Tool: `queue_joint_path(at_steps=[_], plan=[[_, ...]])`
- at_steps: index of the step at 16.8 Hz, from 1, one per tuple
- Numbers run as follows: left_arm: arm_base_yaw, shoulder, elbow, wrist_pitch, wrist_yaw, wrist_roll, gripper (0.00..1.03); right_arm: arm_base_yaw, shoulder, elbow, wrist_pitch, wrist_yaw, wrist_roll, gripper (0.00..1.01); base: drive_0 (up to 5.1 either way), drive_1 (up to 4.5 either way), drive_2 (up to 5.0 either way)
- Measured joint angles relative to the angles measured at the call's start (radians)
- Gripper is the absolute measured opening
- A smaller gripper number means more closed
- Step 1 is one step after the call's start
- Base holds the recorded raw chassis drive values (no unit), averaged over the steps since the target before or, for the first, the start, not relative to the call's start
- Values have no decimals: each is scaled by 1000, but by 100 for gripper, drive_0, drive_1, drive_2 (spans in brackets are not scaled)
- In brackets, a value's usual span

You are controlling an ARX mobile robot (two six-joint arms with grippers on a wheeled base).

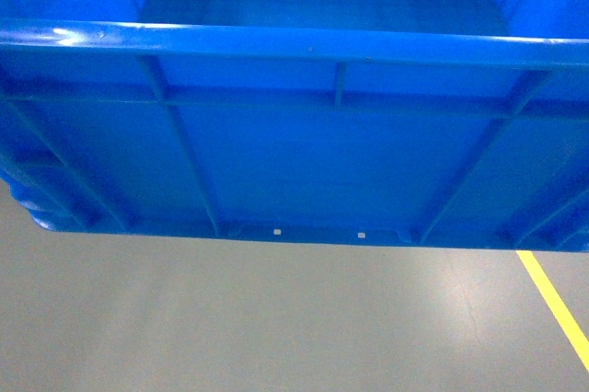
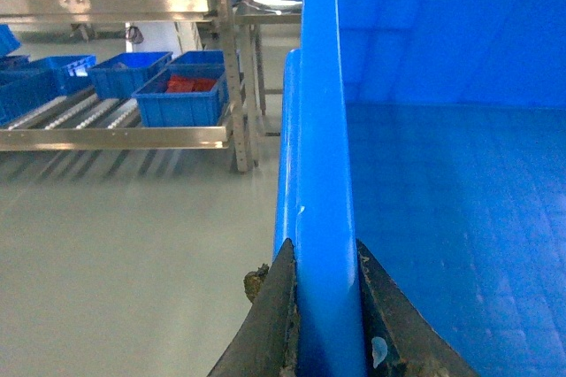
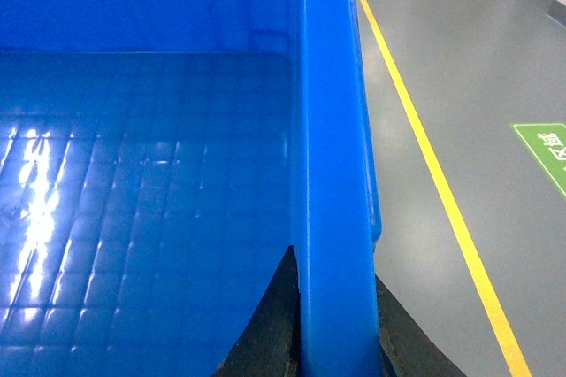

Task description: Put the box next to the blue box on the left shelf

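The box (image 1: 294,153), a large bright-blue ribbed crate, fills the head view and hangs above the grey floor. In the left wrist view my left gripper (image 2: 324,249) is shut on the box's left rim (image 2: 325,129), one dark finger on each side of it. My right gripper (image 3: 334,264) is shut on the right rim (image 3: 329,129) in the same way. The inside of the box has a gridded floor and holds nothing. The left shelf (image 2: 80,111), with rows of white rollers, stands far off at the upper left. Several smaller blue boxes rest on it, the nearest (image 2: 181,98) holding red items.
A metal upright (image 2: 232,67) and an upper rail (image 2: 106,5) frame the shelf. A yellow floor line (image 1: 552,305) runs along the right side, also seen as the yellow line (image 3: 424,156) beside a green floor marking (image 3: 544,151). Bare grey floor (image 2: 133,244) lies between me and the shelf.
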Motion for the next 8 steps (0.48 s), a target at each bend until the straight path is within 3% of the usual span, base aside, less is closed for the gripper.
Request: queue_joint_path(at_steps=[8], plan=[[0,0,0,0,1,0,10,0,0,0,-5,0,1,8,-5,400,-409]])
